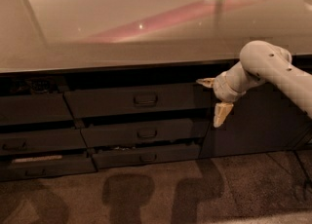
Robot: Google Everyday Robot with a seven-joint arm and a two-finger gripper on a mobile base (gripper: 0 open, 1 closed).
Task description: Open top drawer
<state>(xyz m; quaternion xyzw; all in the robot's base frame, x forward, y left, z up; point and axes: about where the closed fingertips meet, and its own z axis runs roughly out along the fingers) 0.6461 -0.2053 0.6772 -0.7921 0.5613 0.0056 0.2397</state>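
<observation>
Gripper (211, 102) at the right end of the top drawer (102, 103), 2 fingers (222, 114) spread apart, gripping nothing, drawer handle (145, 100) well to their left

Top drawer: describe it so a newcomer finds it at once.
Under the long glossy counter, find the middle stack of three dark drawers, pincer at its right. The top drawer is the widest, tallest front there.

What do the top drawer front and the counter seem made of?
Wide dark grey top drawer: matte, even colour, likely painted wood or laminate. Pale glossy countertop: mirrors light streaks, maybe polished stone. End effector hangs by the drawer's right end.
</observation>
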